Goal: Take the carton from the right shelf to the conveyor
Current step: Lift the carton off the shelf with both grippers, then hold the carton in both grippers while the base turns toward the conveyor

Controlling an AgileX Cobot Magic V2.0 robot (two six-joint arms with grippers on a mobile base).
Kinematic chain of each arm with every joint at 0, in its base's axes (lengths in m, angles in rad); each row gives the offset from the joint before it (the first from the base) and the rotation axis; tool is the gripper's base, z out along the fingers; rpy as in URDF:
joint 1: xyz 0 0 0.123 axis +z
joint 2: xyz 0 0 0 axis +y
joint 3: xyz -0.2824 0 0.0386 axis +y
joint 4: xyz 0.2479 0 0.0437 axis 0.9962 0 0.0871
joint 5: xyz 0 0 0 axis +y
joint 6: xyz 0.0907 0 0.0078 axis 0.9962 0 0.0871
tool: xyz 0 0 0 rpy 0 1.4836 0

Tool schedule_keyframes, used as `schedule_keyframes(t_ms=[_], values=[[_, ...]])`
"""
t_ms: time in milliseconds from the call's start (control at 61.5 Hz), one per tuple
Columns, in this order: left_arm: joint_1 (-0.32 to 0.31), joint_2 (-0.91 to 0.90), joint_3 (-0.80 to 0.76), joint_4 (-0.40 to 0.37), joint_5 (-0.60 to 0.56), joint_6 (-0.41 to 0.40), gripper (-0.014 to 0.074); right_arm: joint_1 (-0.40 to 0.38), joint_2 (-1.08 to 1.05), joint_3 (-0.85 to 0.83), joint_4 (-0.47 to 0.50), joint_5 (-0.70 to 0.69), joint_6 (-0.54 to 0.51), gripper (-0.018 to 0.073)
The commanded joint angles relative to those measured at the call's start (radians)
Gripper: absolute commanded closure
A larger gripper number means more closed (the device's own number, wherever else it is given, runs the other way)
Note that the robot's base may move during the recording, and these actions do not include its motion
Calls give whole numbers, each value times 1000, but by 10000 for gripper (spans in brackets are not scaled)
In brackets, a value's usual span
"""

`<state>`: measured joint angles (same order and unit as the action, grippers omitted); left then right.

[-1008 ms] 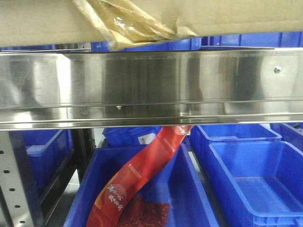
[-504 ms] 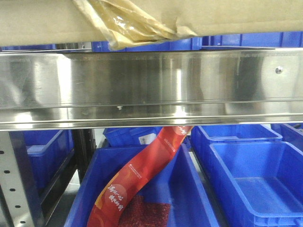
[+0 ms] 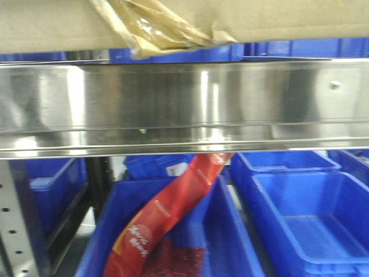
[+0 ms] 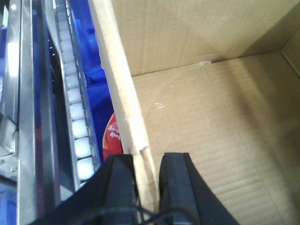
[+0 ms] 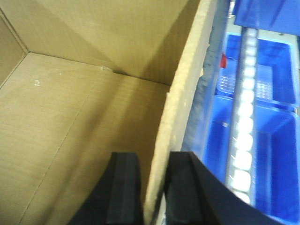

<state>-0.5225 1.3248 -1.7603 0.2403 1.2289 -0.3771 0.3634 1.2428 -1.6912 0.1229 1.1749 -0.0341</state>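
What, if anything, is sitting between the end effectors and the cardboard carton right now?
Nothing visible. The left end effector straddles one side wall of the plain brown corrugated cardboard carton, and the right end effector straddles the opposite wall, each apparently closed against the cardboard.

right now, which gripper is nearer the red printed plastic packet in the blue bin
Left. The left gripper clamps the left wall of the brown cardboard carton, with the red packet just outside that wall; the right gripper clamps the opposite wall.
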Motion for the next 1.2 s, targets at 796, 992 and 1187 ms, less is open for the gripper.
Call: schedule_keyframes(t_ms=[796, 992, 1187], values=[[-11, -11, -2, -26, -52, 10, 614, 7, -7, -4, 32, -92, -18, 626], [-11, -11, -2, -10, -52, 10, 614, 7, -7, -4, 32, -92, -18, 626], [-11, -11, -2, -10, -52, 10, 614, 7, -7, -4, 32, -92, -18, 626]])
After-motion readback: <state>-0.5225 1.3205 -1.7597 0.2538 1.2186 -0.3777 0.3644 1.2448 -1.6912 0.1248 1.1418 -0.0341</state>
